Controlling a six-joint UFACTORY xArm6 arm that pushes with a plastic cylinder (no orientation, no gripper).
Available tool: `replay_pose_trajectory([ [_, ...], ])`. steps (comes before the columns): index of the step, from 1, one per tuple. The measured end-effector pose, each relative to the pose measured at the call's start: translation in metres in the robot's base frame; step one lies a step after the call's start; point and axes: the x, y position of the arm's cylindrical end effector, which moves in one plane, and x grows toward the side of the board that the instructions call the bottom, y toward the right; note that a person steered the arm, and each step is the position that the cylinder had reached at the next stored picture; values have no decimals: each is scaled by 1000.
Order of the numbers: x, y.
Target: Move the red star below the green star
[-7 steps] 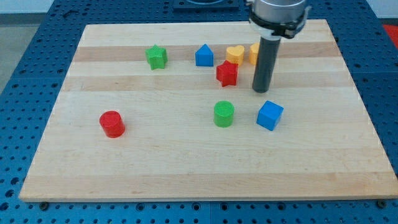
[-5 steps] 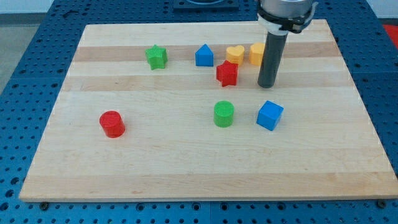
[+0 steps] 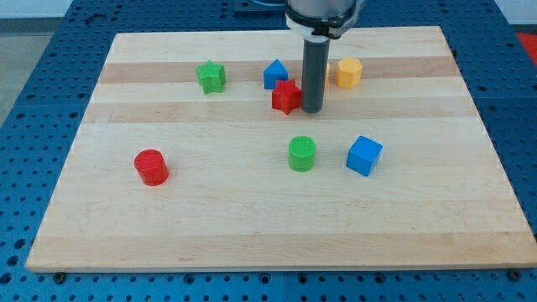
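My tip [image 3: 311,110], the lower end of a straight dark rod with no jaws to open or close, rests on the light wooden board [image 3: 252,226] and holds nothing; it only presses sideways. In the one camera view it stands hard against the right-hand side of the small red plastic star [image 3: 286,97], touching it or very nearly so. That side makes sense as a pushing position, because the goal lies toward the view's left.

The green plastic star [image 3: 211,76] sits well to the left of my tip and a little higher in the view, near the board's top edge. The red star is not yet under it: it lies clearly to the green star's right, so I judge the job only begun, with a long leftward push and a slight drift toward the view's bottom needed.

Just above and left of my tip, the blue house-shaped block [image 3: 274,74] nearly touches the red star's upper edge, and it could be clipped if the push angles upward. To the right of my tip sits an orange-yellow hexagonal block [image 3: 349,72]. Below my tip are a green cylinder [image 3: 302,154] and, to its right, a blue cube [image 3: 364,155]. A red cylinder [image 3: 152,167] lies far to the lower left, apart from the likely path.
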Motion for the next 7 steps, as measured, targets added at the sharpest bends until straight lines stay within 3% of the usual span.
replay_pose_trajectory([
  [2, -16, -25],
  [4, -6, -102],
  [7, 15, -108],
])
